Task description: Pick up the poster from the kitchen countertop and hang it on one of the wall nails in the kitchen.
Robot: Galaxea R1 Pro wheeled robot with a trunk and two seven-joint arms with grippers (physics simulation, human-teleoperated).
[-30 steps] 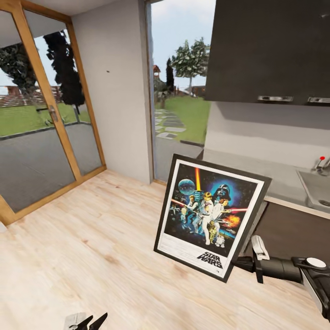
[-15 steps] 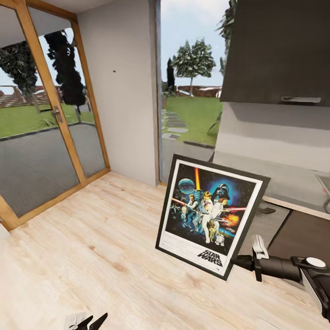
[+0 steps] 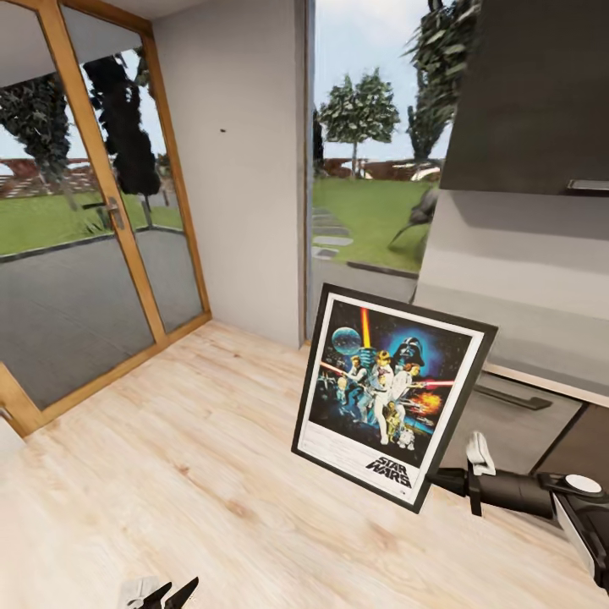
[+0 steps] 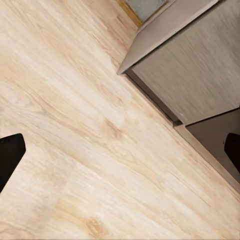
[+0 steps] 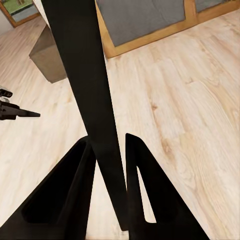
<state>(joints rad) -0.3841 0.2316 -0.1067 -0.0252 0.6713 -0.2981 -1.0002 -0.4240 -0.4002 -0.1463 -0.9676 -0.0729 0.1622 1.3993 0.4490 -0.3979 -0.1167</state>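
Poster (image 3: pixel 391 394) first: it is off the kitchen countertop (image 3: pixel 541 385) and carried in the air over the wood floor (image 3: pixel 169 474), upright with a slight lean, printed face toward the head camera. It is held at its lower right corner by the right gripper (image 3: pixel 440 482), and the right wrist view confirms the hold, with the black frame edge (image 5: pixel 90 100) running down between the two dark fingers (image 5: pixel 137 175), which are clamped against it on either side. The left gripper (image 3: pixel 161 594) is seen low at the bottom of the head view, over bare floor; in the left wrist view its fingertips (image 4: pixel 10 155) sit far apart at opposite edges with nothing between them, so it is judged to be open and idle.

The pick-up looks finished, and the carry toward the wall appears to be the step in hand. A small dark dot, probably a nail (image 3: pixel 223 130), is visible high on the grey wall panel (image 3: pixel 245 169) between the glazed door (image 3: pixel 93 237) and the tall window (image 3: pixel 372 161), though it is too small for certainty. The next move calls for the robot to be brought closer to that wall, the poster to be raised well above its present height, and its back turned toward the wall so that the top edge can be set over the nail. With a single corner grip, swinging must be watched.
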